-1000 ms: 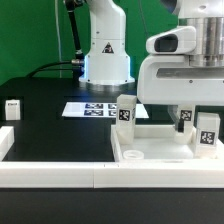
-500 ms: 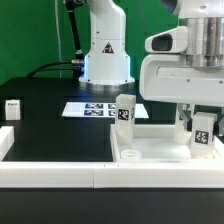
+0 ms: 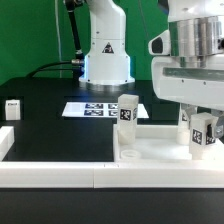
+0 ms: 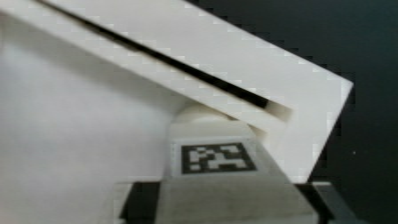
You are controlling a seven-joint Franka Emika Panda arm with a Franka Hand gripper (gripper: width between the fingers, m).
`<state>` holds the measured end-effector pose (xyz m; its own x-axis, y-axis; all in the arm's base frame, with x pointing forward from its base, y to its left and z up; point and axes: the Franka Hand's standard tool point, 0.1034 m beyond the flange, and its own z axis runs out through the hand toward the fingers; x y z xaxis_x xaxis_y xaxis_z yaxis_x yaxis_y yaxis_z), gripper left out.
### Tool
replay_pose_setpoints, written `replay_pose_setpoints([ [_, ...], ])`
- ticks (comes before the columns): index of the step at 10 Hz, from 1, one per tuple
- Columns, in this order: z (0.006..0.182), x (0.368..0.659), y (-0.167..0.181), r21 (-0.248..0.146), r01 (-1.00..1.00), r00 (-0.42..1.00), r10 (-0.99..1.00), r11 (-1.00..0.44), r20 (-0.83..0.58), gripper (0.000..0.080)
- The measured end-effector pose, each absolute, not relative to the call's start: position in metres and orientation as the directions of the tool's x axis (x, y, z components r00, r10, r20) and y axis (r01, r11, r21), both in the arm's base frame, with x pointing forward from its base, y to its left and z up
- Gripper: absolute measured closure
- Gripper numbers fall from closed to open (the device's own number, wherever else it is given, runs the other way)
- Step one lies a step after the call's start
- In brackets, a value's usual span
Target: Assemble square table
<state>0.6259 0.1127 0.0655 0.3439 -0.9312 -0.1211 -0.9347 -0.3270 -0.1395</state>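
The square table's white panel (image 3: 155, 148) lies at the exterior view's right, rim up, with a corner hole (image 3: 131, 155) showing. One white tagged leg (image 3: 128, 112) stands upright on its far left corner. My gripper (image 3: 201, 140) is shut on another tagged leg (image 3: 201, 130), held upright over the panel's right side. In the wrist view this leg (image 4: 217, 150) sits between my dark fingers (image 4: 153, 204), with the panel's rimmed corner (image 4: 214, 70) just beyond it. A third leg (image 3: 13, 108) stands far off at the left.
The marker board (image 3: 92, 108) lies flat behind the panel, in front of the arm's base (image 3: 106, 60). A long low white border rail (image 3: 60, 174) runs along the front and turns up the left side (image 3: 6, 140).
My hand has closed on the leg and turned about its own axis. The leg has turned with it. The other legs and the panel have not moved.
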Motion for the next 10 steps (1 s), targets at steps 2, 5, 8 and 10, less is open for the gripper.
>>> replay_pose_setpoints([
  [2,0.0646,0.6278,0.1123,-0.112,-0.988,0.129,-0.976,-0.110,-0.178,0.0511],
  [5,0.0641,0.6289,0.1132,-0.078,-0.987,-0.125,-0.970,0.144,-0.208,0.0511],
  [8,0.0645,0.6285,0.1146,-0.049,-0.958,-0.267,-0.939,0.284,-0.217,0.0511],
  [10,0.0635,0.6280,0.1145,-0.045,-0.954,-0.279,-0.935,0.295,-0.217,0.0319],
])
